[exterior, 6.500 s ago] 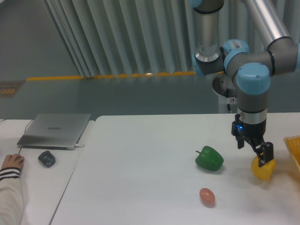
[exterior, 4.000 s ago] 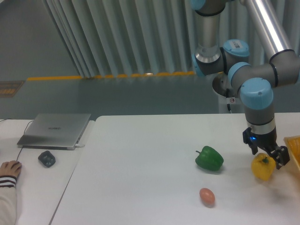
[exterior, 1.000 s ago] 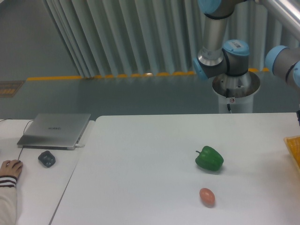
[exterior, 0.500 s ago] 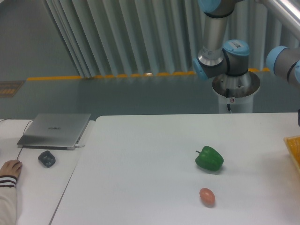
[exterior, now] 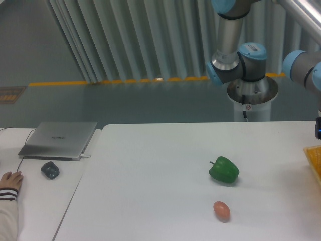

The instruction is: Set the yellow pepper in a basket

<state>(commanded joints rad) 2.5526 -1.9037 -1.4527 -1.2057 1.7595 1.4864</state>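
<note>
Arm (exterior: 235, 35) runs off right edge of frame; only sliver of wrist visible there, gripper itself out of view, so finger state cannot be told. Yellow pepper not visible anywhere. Basket (exterior: 314, 159) shows just its yellow-orange edge at right border, on table (exterior: 150, 170). Green pepper (exterior: 224, 169) sits right of table centre; reddish egg (exterior: 221, 210) near it, closer to camera, not touching. Laptop (exterior: 59, 138), closed, at left, dark mouse (exterior: 50, 169) in front; person's hand (exterior: 12, 178) at left edge.

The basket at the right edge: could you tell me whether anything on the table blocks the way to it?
Nothing visible does. The green pepper and the reddish egg-shaped thing lie well left of the basket. The yellow pepper and gripper are out of frame.
</note>
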